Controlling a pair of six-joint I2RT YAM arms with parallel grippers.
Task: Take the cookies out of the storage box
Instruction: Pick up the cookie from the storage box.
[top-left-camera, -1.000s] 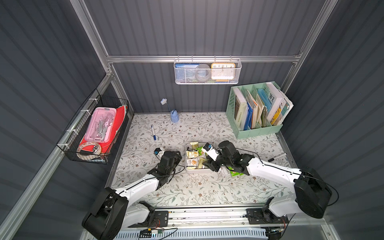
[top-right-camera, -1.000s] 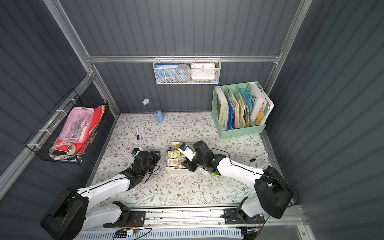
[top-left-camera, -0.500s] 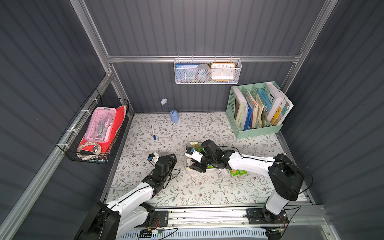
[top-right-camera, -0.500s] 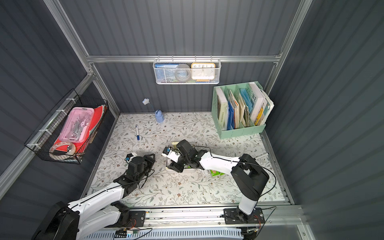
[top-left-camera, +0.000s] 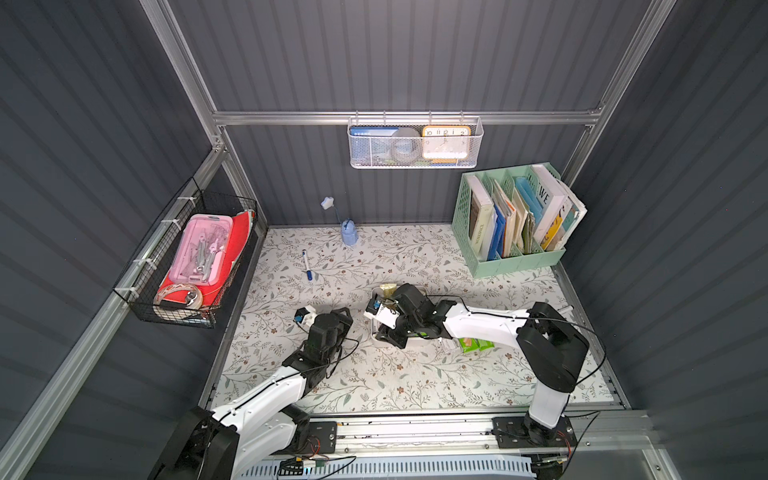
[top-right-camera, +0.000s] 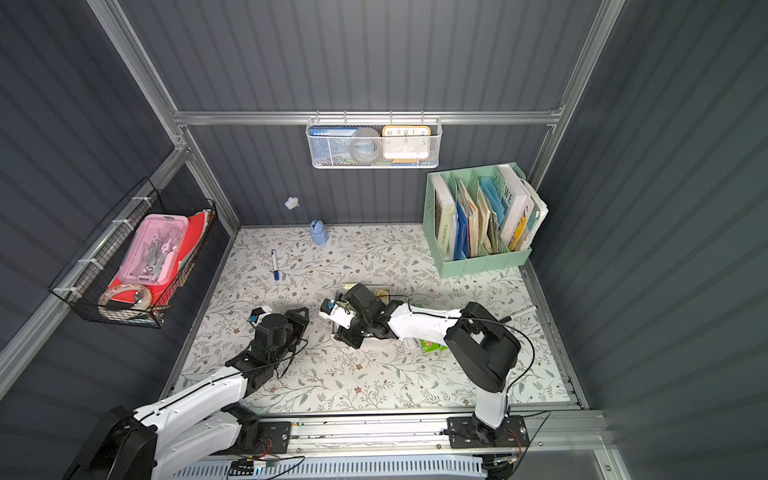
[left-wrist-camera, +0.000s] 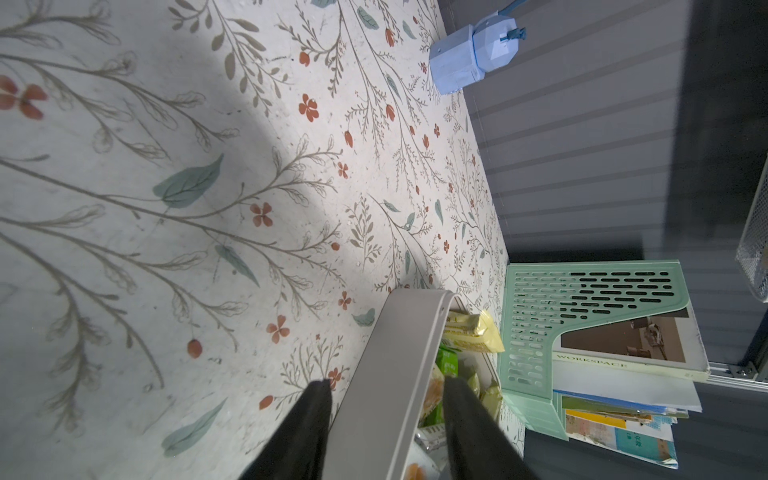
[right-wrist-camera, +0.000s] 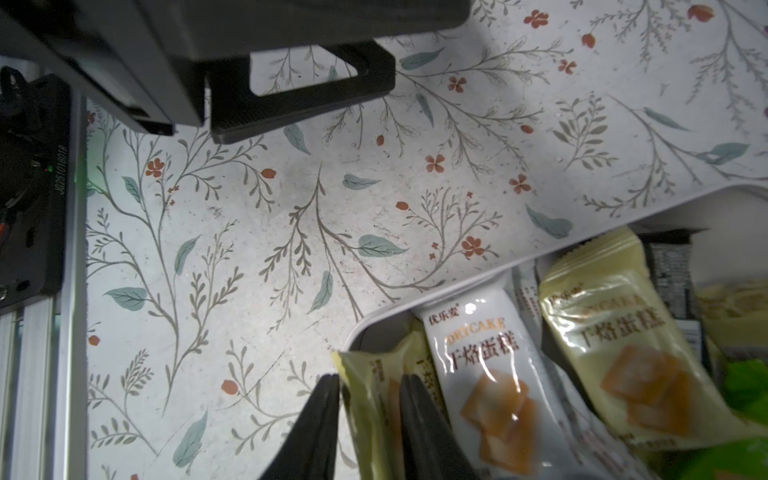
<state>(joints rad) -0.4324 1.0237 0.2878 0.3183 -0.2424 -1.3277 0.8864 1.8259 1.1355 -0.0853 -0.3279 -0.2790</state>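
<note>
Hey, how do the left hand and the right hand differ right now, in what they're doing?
The left hand hangs clear of the box, left of its wall, open and empty. The right hand pinches a yellow packet at the box's corner. The left hand's fingers stand wider apart than the right hand's. The right hand plainly grips its packet, but the left hand holds nothing. Only the right hand works at the box.

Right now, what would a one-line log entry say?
left gripper: open and empty, left of storage box | right gripper: pinches pale yellow cookie packet | green packets: some outside box, some inside
</note>
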